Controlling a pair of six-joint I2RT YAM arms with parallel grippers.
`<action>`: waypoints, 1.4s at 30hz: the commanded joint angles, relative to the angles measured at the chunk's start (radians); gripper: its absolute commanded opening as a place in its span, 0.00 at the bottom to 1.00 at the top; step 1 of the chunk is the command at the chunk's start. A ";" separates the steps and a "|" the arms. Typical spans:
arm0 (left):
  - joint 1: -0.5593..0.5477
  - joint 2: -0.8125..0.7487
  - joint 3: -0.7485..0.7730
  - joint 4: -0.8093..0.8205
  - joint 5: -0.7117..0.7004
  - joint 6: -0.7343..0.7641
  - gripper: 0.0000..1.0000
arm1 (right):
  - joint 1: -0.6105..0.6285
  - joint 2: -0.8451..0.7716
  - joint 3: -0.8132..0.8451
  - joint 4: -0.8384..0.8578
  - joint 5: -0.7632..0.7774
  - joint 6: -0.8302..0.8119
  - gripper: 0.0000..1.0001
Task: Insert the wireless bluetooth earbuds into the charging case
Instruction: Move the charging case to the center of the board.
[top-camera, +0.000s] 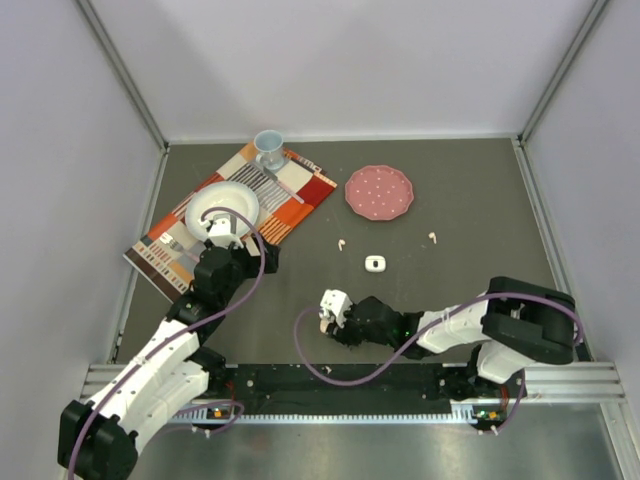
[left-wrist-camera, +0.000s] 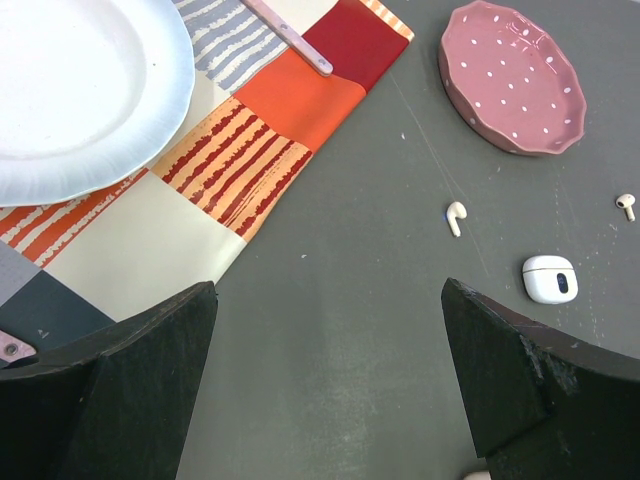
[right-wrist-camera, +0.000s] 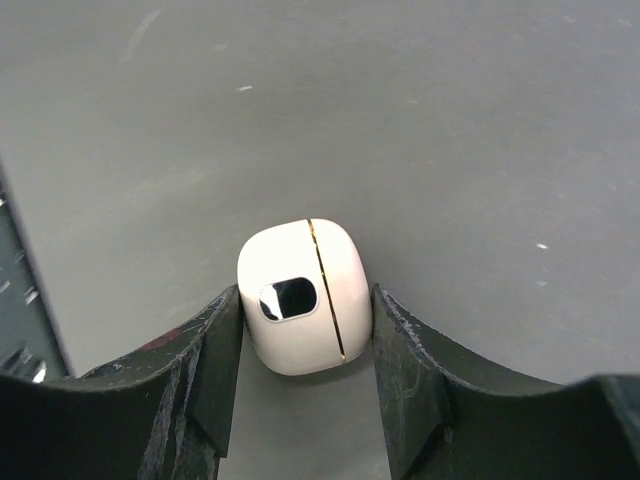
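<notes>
Two earbuds (left-wrist-camera: 456, 217) lie near one case (left-wrist-camera: 549, 278); right pincer (right-wrist-camera: 305, 300) grips another case (right-wrist-camera: 303, 295).

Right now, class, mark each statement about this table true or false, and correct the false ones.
1. The left fingers stand wide open with nothing between them. True.
2. The right fingers flank a spoon. False: they flank a closed white charging case.
3. Both earbuds in view sit in the pink dotted plate. False: they lie on the bare table, and the plate is empty.
4. A second charging case lies closed on the table. True.
</notes>
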 joint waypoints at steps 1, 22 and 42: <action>0.006 -0.004 0.002 0.052 0.003 0.009 0.99 | -0.010 0.056 0.042 -0.125 0.353 0.160 0.46; 0.008 -0.018 -0.011 0.054 0.002 0.018 0.99 | -0.085 0.002 -0.093 0.123 -0.052 0.010 0.64; 0.011 -0.046 -0.024 0.051 -0.009 0.029 0.99 | -0.162 0.070 -0.006 0.023 -0.180 -0.119 0.60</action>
